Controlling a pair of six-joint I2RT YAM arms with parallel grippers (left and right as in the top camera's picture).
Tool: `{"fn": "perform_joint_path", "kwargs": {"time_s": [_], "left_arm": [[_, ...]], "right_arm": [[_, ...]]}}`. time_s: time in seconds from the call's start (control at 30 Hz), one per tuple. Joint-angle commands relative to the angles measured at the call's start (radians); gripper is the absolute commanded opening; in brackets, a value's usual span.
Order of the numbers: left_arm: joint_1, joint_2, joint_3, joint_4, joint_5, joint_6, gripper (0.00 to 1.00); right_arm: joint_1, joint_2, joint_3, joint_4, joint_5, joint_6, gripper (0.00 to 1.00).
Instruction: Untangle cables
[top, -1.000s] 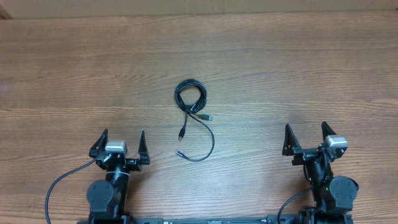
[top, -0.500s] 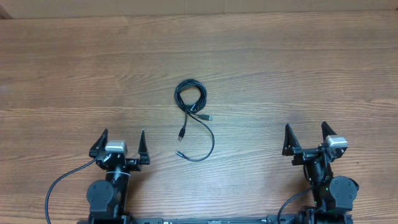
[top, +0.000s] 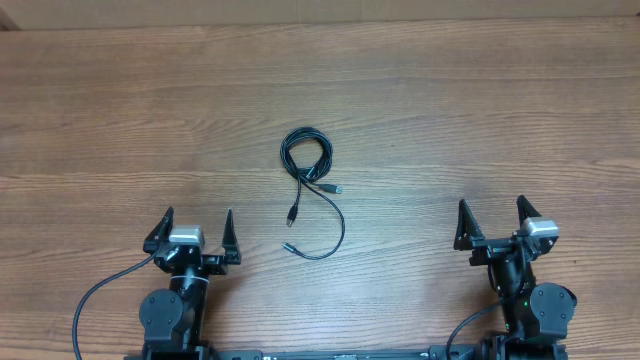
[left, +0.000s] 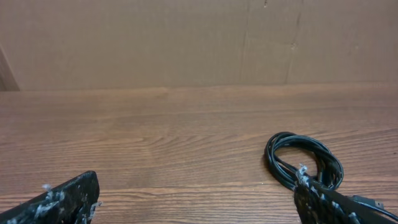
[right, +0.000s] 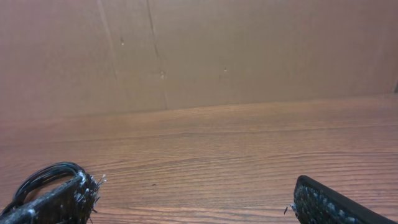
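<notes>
The cables (top: 308, 170) are thin black cords lying in the middle of the wooden table: a small coil at the far end, with loose ends and silver plugs trailing toward me in a curve. The coil also shows in the left wrist view (left: 303, 158) and at the left edge of the right wrist view (right: 43, 177). My left gripper (top: 193, 228) is open and empty, near the front edge, left of the cables. My right gripper (top: 493, 218) is open and empty, near the front edge, right of the cables.
The wooden table (top: 480, 110) stretches out to a brown cardboard wall (left: 186, 37) at its far edge. Thick black arm wires (top: 95, 295) loop at the front by the arm bases.
</notes>
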Motion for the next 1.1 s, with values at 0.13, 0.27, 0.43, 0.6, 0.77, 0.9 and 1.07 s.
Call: {"fn": "perform_joint_path", "kwargs": {"time_s": [0.13, 0.27, 0.43, 0.6, 0.77, 0.9, 1.07], "left_arm": [[0.006, -0.008, -0.004, 0.0, 0.001, -0.013, 1.0], [0.006, -0.008, -0.004, 0.021, 0.003, -0.014, 1.0], [0.006, -0.008, -0.003, 0.031, 0.003, -0.014, 1.0], [0.006, -0.008, 0.005, 0.025, 0.002, -0.033, 1.0], [0.006, -0.006, 0.022, 0.014, 0.002, -0.065, 1.0], [0.006, -0.006, 0.051, -0.033, 0.002, -0.067, 1.0], [0.006, 0.018, 0.109, -0.101, -0.001, -0.066, 1.0]], "right_arm": [[0.006, -0.003, -0.01, 0.005, -0.005, 0.0, 1.0], [0.006, -0.003, -0.01, 0.005, -0.008, 0.006, 1.0], [0.006, -0.003, -0.01, 0.005, -0.005, 0.007, 1.0], [0.006, -0.002, -0.003, -0.006, 0.008, 0.007, 1.0], [0.006, 0.018, 0.045, -0.061, 0.053, 0.007, 1.0], [0.006, 0.052, 0.082, -0.066, 0.053, 0.007, 1.0], [0.006, 0.126, 0.141, -0.09, 0.053, 0.014, 1.0]]}}
